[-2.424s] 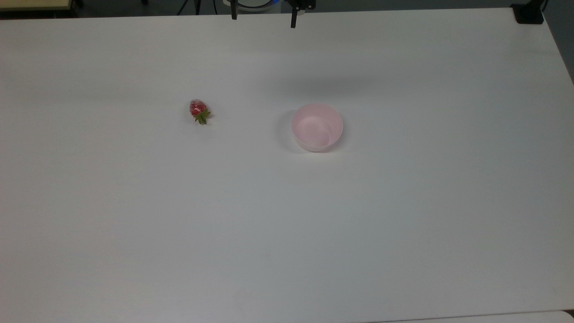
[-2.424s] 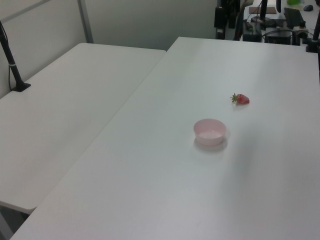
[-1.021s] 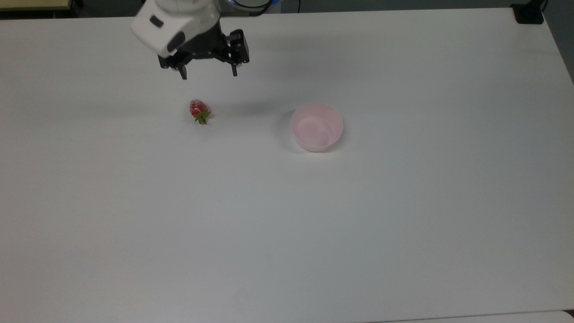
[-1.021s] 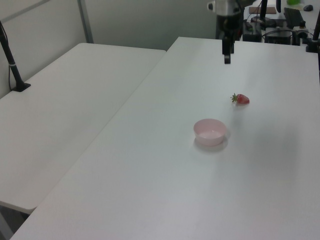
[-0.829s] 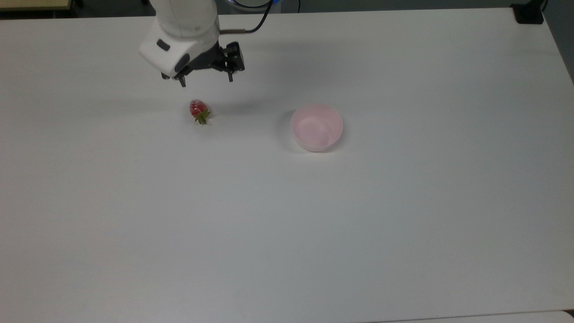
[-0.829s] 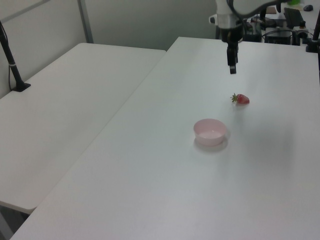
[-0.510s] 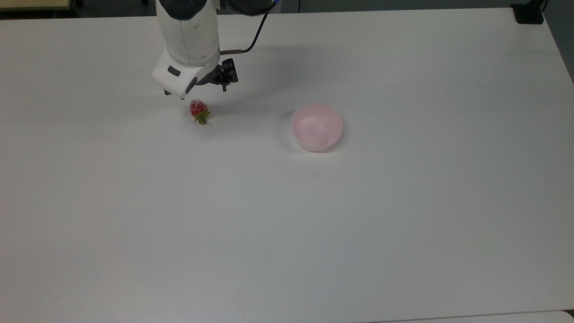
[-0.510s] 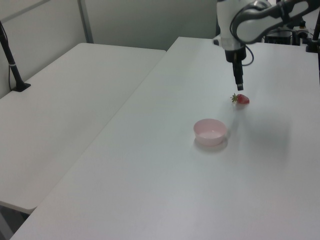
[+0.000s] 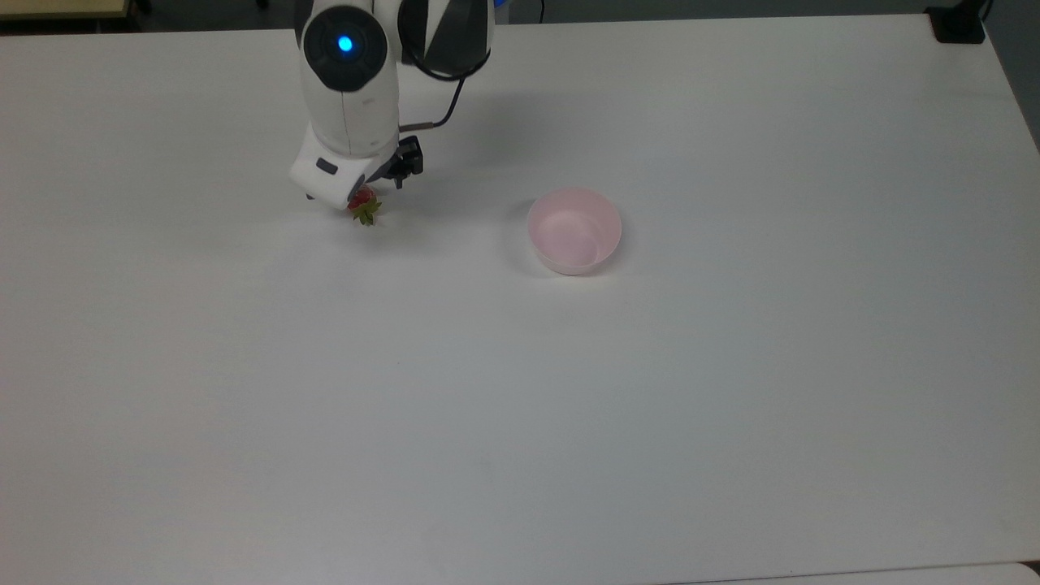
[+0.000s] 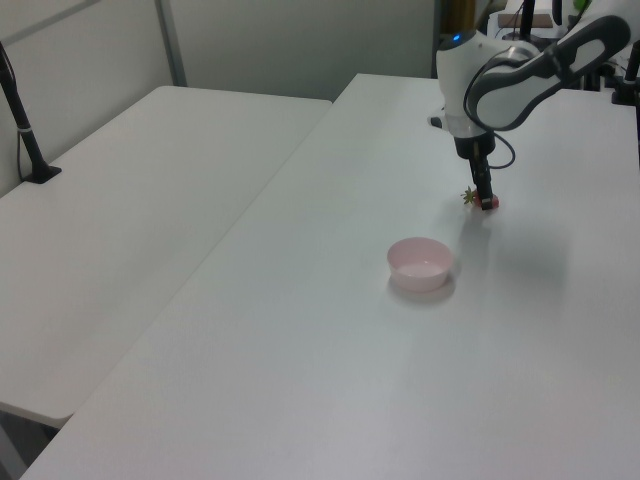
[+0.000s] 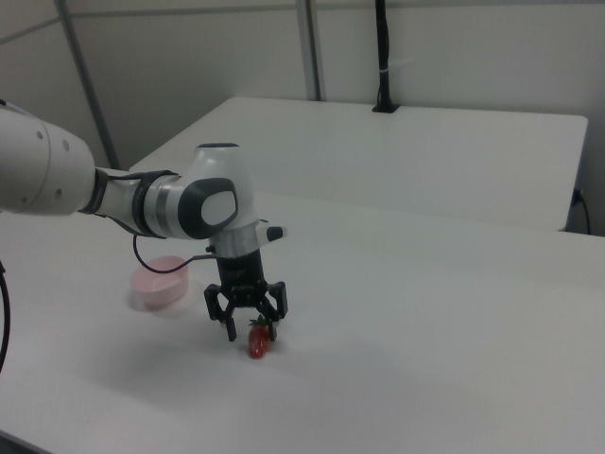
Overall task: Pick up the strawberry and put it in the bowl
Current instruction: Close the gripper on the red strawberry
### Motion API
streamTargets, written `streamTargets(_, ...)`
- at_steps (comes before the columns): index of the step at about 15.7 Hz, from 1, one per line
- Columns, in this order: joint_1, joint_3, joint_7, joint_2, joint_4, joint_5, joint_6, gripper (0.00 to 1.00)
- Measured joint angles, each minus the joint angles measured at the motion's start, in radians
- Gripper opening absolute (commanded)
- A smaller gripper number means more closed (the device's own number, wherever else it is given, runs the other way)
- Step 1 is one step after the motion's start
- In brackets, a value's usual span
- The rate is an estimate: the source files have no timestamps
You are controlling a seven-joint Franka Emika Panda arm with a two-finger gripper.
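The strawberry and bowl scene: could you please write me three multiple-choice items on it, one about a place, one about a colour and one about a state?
1. Where is the strawberry?
A. In the bowl
B. On the table, under the gripper
C. Lifted above the table

2. What colour is the bowl?
A. Pale pink
B. Blue
C. Green

3. How do the gripper fingers stand?
A. Shut on the bowl's rim
B. Shut with nothing between them
C. Open, one on each side of the strawberry

Answers:
1. B: the right view shows the berry lying on the white table beneath the gripper.
2. A: the top view shows a pale pink bowl, empty.
3. C: the right view shows the two fingers spread apart around the berry.
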State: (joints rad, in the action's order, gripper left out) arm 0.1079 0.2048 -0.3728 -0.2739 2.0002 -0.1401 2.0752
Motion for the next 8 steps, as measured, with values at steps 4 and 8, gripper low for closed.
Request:
streamTargets(4,0.0,0.0,-0.008,-0.014,-0.001,0.0,0.013,0.37)
streamTargets(8,-0.001,0.002,-0.023,-0.016,-0.006,-0.001,0.015,0.3)
